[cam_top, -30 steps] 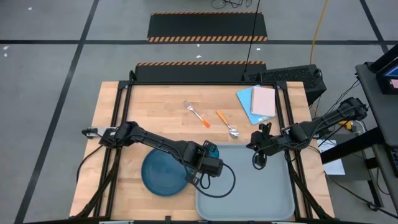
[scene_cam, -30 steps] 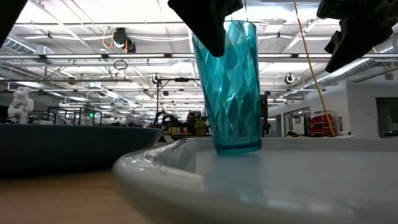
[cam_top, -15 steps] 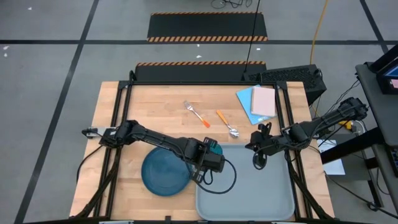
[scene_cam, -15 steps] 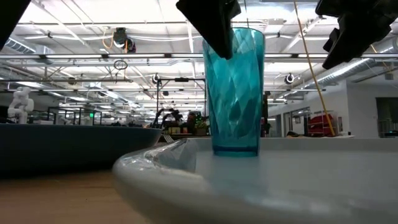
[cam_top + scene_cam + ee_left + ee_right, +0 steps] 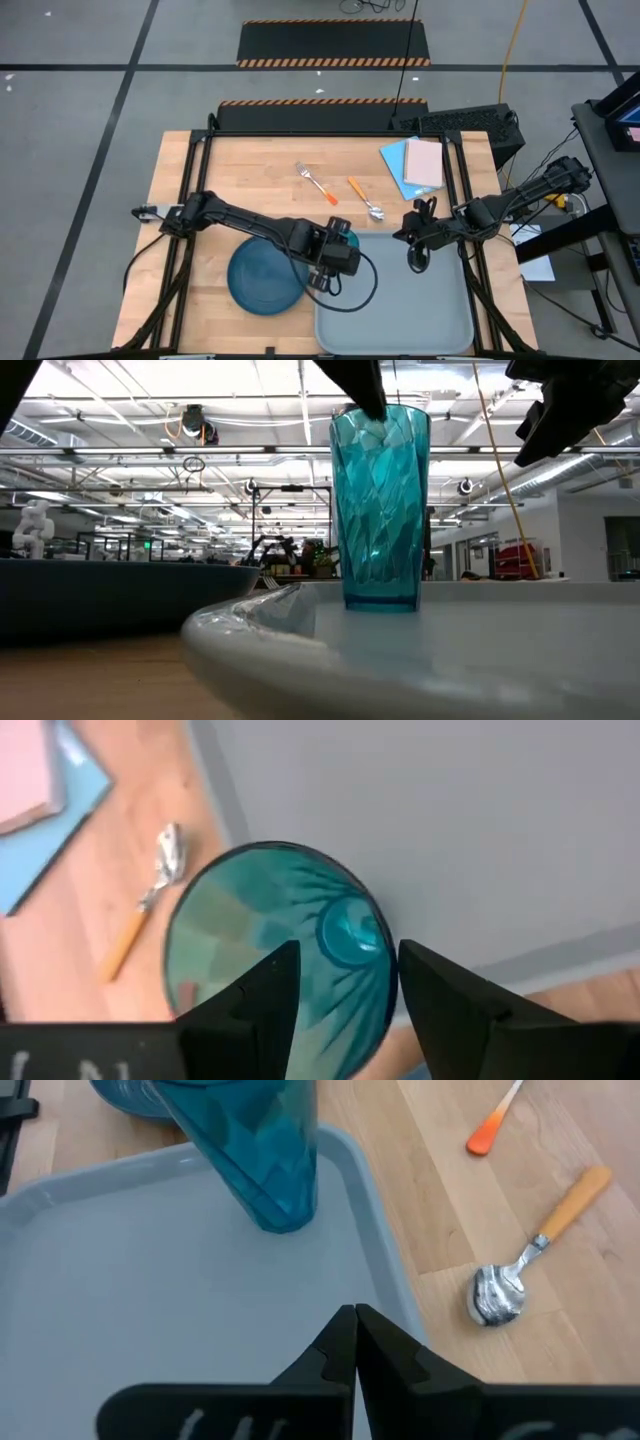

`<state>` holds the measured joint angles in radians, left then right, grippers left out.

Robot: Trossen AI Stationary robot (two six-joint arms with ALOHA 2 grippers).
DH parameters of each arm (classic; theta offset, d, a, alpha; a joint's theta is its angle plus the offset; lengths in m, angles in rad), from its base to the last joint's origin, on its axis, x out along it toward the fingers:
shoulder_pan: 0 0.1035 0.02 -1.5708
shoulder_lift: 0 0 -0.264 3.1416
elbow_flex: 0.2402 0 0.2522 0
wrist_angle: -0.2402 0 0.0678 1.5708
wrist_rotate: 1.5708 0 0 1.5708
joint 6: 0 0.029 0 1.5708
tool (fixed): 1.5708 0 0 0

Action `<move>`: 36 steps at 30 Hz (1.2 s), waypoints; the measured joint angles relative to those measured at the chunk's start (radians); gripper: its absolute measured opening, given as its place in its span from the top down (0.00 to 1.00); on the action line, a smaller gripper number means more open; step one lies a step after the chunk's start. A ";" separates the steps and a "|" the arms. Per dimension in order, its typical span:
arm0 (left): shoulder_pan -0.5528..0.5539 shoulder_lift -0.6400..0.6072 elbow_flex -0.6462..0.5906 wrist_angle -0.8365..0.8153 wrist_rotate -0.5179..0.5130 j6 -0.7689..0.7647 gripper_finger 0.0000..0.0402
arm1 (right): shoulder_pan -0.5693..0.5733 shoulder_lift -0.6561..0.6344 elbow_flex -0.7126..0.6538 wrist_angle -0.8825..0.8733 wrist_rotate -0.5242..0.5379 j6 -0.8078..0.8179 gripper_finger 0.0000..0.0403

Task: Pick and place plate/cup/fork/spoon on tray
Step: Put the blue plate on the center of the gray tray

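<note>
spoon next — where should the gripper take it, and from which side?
Take the spoon by the middle of its orange handle, coming straight down from above with the fingers across it. It lies flat on the bare wood beyond the tray, bowl end towards the tray rim, so the handle is the narrow, free part, apart from the fork.

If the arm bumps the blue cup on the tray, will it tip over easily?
Probably yes. The cup is tall and narrows toward its base, so a push near the rim would likely topple it. It looks like thin, see-through plastic, so probably light. The tray floor looks smooth, so it may slide first.
</note>
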<state>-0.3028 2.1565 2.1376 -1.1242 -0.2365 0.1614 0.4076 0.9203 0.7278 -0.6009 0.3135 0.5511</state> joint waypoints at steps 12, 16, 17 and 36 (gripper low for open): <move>-0.071 -0.073 0.000 0.001 -0.125 -0.148 0.56 | 0.000 0.000 0.000 0.007 0.056 -0.014 1.00; -0.120 -0.076 0.000 -0.008 -0.176 -0.230 0.56 | 0.000 0.000 0.000 0.047 0.054 -0.014 1.00; -0.135 -0.075 0.000 -0.010 -0.184 -0.249 0.56 | 0.000 0.000 0.000 0.060 0.053 -0.014 1.00; -0.368 -0.091 0.000 0.021 -0.342 -0.668 0.56 | 0.019 0.147 0.000 0.121 -0.032 -0.011 1.00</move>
<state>-0.6708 2.0651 2.1374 -1.1030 -0.5783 -0.5070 0.4268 1.0668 0.7280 -0.4798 0.2817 0.5403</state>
